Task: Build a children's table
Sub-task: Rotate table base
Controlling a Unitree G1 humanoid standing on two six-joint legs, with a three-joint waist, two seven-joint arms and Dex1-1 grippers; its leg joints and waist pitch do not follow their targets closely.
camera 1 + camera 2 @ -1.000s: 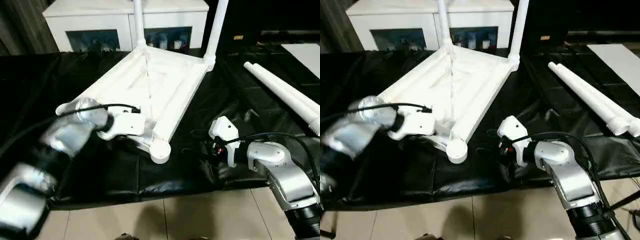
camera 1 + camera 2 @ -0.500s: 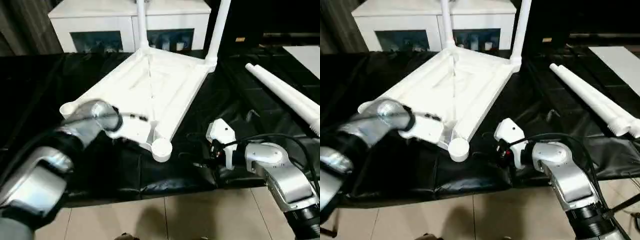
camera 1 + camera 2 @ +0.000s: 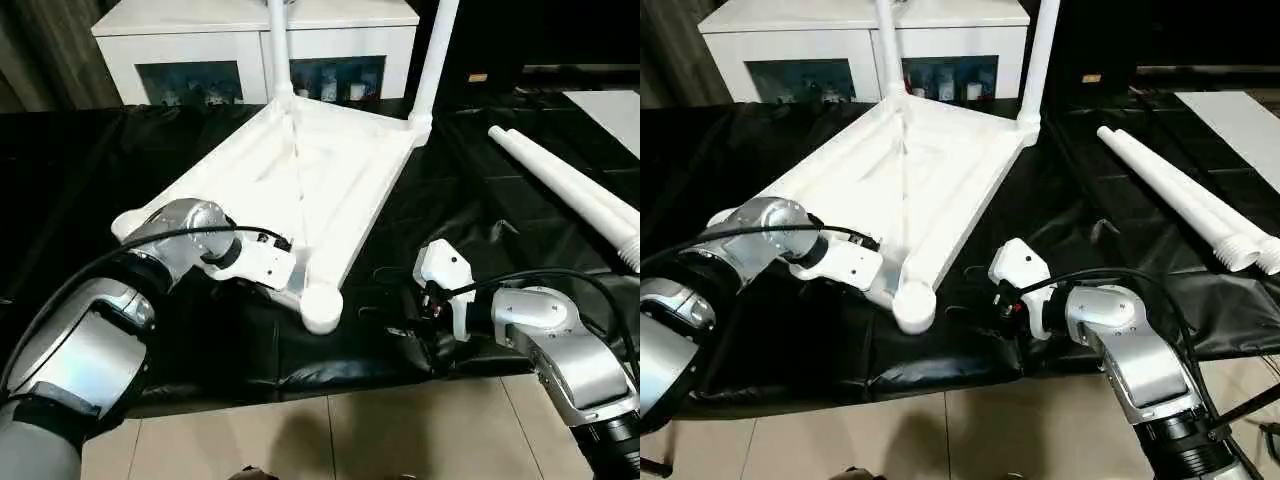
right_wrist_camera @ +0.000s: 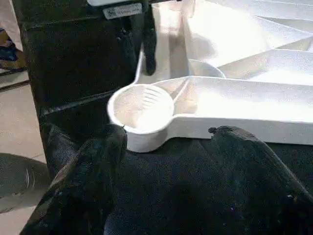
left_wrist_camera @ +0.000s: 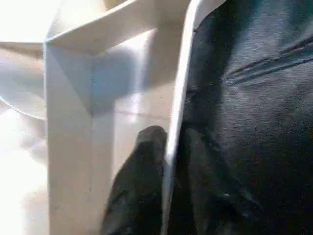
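**Tabletop Handling: Rim Grip and Remaining Legs**

The tabletop (image 3: 300, 180) is lying upside down on the black cloth (image 3: 120, 170), ribbed underside facing up. 2 legs (image 3: 436, 50) are standing in the far corner sockets. 2 loose legs (image 3: 570, 195) are lying side by side on the cloth at the robot's right, well apart from the tabletop. The near corner socket (image 3: 322, 308) is sitting empty, just beside the cloth's front edge.

The left gripper (image 5: 168, 161) is pinching the thin near rim of the tabletop: one finger (image 5: 139, 176) is pressing the inner face and the other is sitting on the outer, cloth side. The right gripper (image 4: 168, 161) is hovering low over the cloth with its jaws spread wide and holding nothing, facing the empty socket (image 4: 142, 110).

Handling judgement:
- The tabletop is moulded plastic, so it is probably light and fairly stiff across the ribs, but the single-wall rim is likely flexing under a pinch.
- Its smooth surface is likely sliding easily on the cloth, so the left grip is serving as a brace.
- A better hold is probably beside a rib or corner socket, where the wall is thickest.
- Each loose leg is a smooth tapered tube; gripping it near mid-length, across the round section, is likely giving the best balance.
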